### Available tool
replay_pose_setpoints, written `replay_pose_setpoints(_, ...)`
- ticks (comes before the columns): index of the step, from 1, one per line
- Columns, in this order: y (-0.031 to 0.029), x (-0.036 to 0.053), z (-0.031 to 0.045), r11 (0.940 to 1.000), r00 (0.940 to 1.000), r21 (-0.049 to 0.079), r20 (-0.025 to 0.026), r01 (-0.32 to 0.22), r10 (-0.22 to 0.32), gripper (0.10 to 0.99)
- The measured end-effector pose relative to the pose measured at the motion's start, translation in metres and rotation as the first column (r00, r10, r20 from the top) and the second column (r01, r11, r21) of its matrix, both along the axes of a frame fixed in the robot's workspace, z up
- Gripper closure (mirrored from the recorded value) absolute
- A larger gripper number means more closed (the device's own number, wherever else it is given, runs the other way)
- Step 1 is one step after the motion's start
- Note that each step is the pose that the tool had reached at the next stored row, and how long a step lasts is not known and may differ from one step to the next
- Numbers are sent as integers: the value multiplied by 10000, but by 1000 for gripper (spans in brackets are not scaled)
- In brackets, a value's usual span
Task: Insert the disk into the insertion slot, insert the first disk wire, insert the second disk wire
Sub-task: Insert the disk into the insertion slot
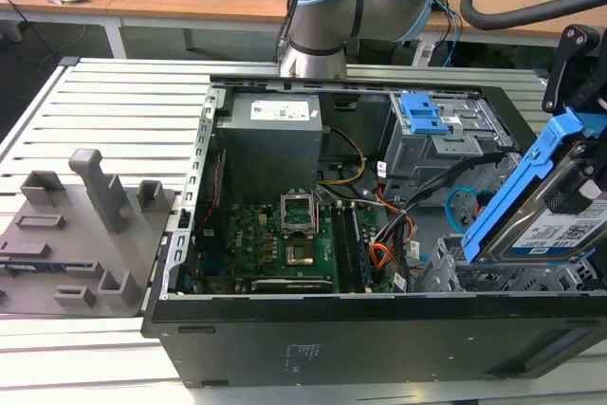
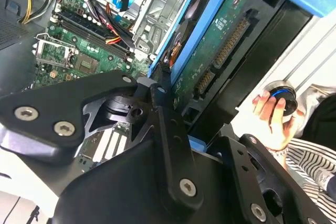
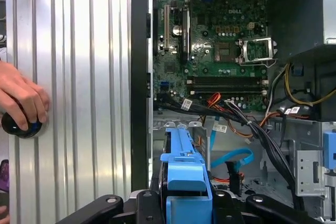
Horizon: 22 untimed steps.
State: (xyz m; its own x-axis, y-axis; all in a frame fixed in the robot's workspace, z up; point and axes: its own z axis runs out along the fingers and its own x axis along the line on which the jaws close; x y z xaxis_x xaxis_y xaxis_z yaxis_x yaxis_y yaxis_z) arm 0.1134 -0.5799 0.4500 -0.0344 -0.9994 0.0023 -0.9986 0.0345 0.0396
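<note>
The disk (image 1: 555, 211) is not yet seated, so I judge all three steps remain. From the exterior view's left: the first disk wire (image 1: 379, 255) lies beside the motherboard (image 1: 275, 244). The second disk wire (image 1: 460, 201) loops free, well short of the disk. The insertion slot (image 1: 455, 267) sits just below the tilted disk. The gripper (image 3: 186, 200) is clamped on the disk's blue carrier.

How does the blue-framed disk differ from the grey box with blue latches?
The disk hangs tilted in the gripper; the grey box sits level inside the computer case. The disk is a thin slab framed in blue; the grey box is bulkier, with blue latches on top. Both pair grey metal with blue plastic.
</note>
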Motion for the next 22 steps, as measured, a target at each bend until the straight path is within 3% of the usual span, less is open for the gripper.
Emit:
replay_pose_setpoints(5,42,2,-43,10000,10000,37,0,29,-29,725)
replay_pose_setpoints(7,118,14,-84,10000,10000,53,-2,28,-28,725)
replay_pose_setpoints(11,165,36,-145,10000,10000,54,-16,29,-29,725)
replay_pose_setpoints(22,197,60,-295,10000,10000,50,-34,28,-28,725)
